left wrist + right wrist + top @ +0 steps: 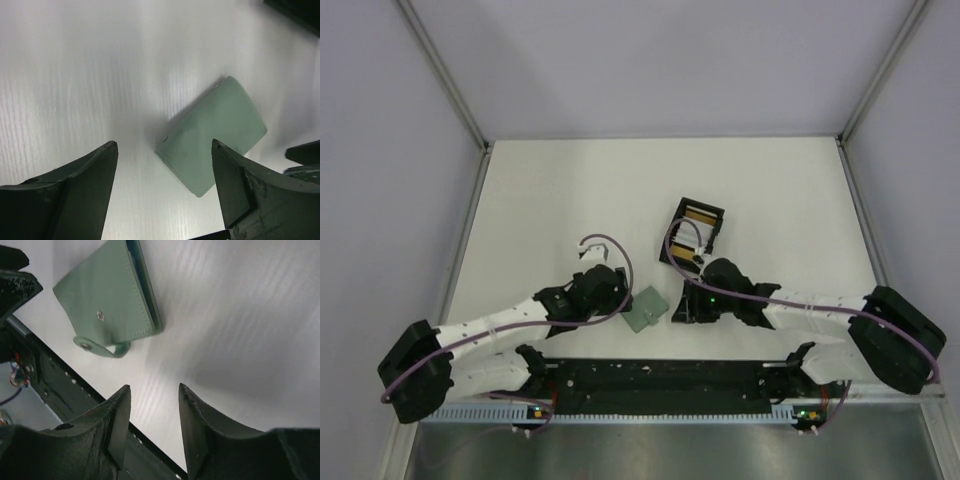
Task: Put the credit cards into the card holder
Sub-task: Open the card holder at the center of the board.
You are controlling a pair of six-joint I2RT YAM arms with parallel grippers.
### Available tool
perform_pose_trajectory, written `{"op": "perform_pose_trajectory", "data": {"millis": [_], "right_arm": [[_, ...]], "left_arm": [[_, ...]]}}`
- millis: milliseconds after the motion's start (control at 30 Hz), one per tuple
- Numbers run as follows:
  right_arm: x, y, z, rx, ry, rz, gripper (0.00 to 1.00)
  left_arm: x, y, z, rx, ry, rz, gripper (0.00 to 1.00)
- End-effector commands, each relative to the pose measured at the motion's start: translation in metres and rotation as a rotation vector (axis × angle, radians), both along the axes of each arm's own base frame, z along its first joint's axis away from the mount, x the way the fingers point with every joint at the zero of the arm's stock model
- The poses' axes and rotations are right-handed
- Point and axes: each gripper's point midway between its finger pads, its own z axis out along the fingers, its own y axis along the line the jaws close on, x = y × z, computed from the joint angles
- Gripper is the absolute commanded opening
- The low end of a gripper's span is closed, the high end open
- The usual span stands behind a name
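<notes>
The sage-green card holder (646, 308) lies folded shut on the white table between my two grippers. In the left wrist view the holder (215, 135) lies just ahead of my left gripper (164, 145), which is open and empty above the table. In the right wrist view the holder (107, 295) shows its snap tab, and my right gripper (154, 387) is open and empty, a short way from it. Yellow-orange and white credit cards (700, 214) sit in the black box. In the top view my left gripper (620, 300) and right gripper (682, 305) flank the holder.
The black open box (692, 232) with compartments stands just behind the right gripper. A black rail (660, 375) runs along the near table edge and shows in the right wrist view (50, 370). Grey walls enclose the table on three sides.
</notes>
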Motion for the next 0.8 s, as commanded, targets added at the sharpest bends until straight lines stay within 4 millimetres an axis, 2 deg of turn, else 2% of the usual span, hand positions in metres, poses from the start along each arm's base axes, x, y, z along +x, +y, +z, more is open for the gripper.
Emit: {"op": "perform_pose_trajectory", "data": {"millis": [0, 67, 133, 167, 200, 400, 533, 633, 700, 767], "right_arm": [[0.026, 0.043, 0.029, 0.163, 0.056, -0.093, 0.45], [0.028, 0.054, 0.032, 0.198, 0.09, -0.096, 0.48], [0.032, 0.062, 0.032, 0.209, 0.116, -0.103, 0.47], [0.034, 0.063, 0.03, 0.199, 0.129, -0.118, 0.47], [0.037, 0.066, 0.031, 0.198, 0.128, -0.119, 0.47], [0.051, 0.08, 0.017, 0.136, 0.158, -0.116, 0.44], [0.066, 0.089, 0.017, 0.11, 0.146, -0.094, 0.43], [0.076, 0.087, 0.025, 0.072, 0.111, -0.082, 0.42], [0.086, 0.08, 0.042, 0.05, 0.026, -0.08, 0.44], [0.095, 0.073, 0.068, 0.065, -0.075, -0.053, 0.48]], "left_arm": [[0.025, -0.022, 0.029, -0.024, -0.087, -0.066, 0.79], [0.024, -0.028, 0.022, -0.05, -0.048, -0.089, 0.77], [0.02, -0.03, 0.012, -0.062, -0.004, -0.096, 0.59], [0.016, -0.029, 0.006, -0.059, 0.019, -0.096, 0.46], [0.012, -0.028, 0.001, -0.06, 0.038, -0.096, 0.37], [-0.002, -0.026, -0.008, -0.079, 0.088, -0.113, 0.0], [-0.009, -0.027, -0.016, -0.074, 0.139, -0.116, 0.0], [-0.009, -0.02, -0.019, -0.052, 0.15, -0.082, 0.0], [-0.004, -0.016, -0.01, -0.04, 0.123, -0.063, 0.0], [0.006, -0.02, 0.012, -0.05, 0.068, -0.063, 0.0]]}}
